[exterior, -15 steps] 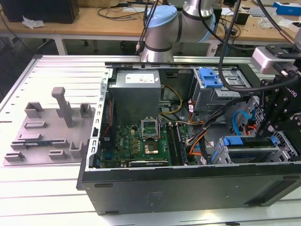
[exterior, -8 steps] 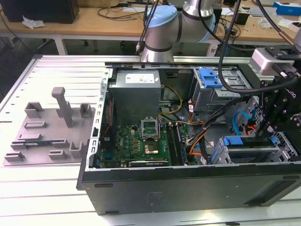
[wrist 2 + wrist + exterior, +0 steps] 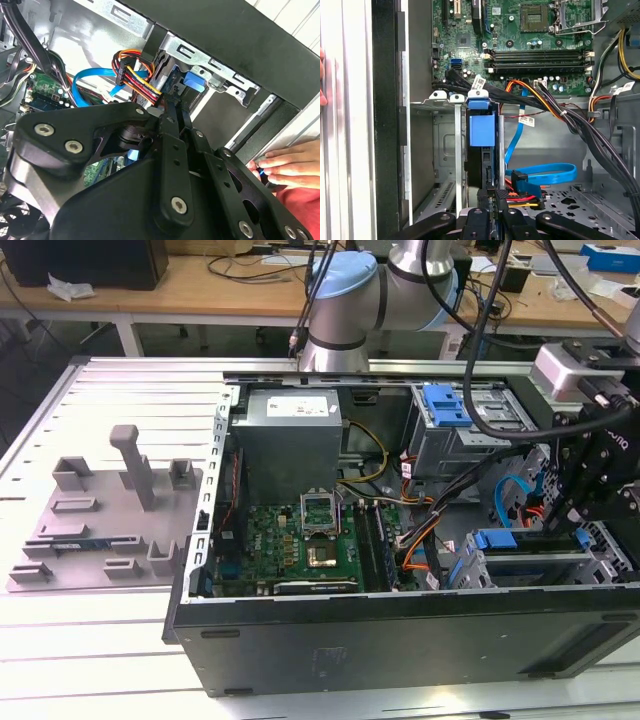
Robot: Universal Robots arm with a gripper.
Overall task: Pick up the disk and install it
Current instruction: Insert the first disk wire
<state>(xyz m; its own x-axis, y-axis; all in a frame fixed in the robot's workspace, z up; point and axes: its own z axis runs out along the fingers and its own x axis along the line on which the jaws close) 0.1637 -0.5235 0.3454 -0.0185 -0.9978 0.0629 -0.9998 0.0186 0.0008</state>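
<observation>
Lab benches [image 3: 200,285] strewn with cables run along 12 o'clock of the exterior view, with a white slatted table [image 3: 100,660] in front of them. The PC case [image 3: 400,640] lies on its side on the table, open, filling the centre through 3 o'clock. A grey fixture plate [image 3: 100,530] with posts sits on the table at 9 o'clock of the case, just beside it.

Inside the case:
- The motherboard [image 3: 310,540] is in the middle.
- The grey power supply [image 3: 290,435] is at 12 o'clock of the motherboard.
- The drive cage [image 3: 520,575] is at 3 o'clock of the motherboard, against the near case wall.

The arm [image 3: 340,300] comes in from 12 o'clock, and the gripper [image 3: 578,522] hangs over the cage at 3 o'clock of the exterior view.

First wrist view: the disk [image 3: 481,129] stands on edge in a cage slot with metal dividers either side, its blue rail end facing the motherboard. The gripper lines up with the disk's opposite end and is right at it. I can't tell if it's clamped on the disk or let go, because its own black linkage blocks the contact area in both wrist views.

A blue data cable [image 3: 545,175] loops just beside the disk. An orange-red-yellow power lead [image 3: 135,75] runs close past the gripper. A person's hand [image 3: 285,167] rests at the outer case edge near the cage, with a red sleeve [image 3: 300,210] next to it.
</observation>
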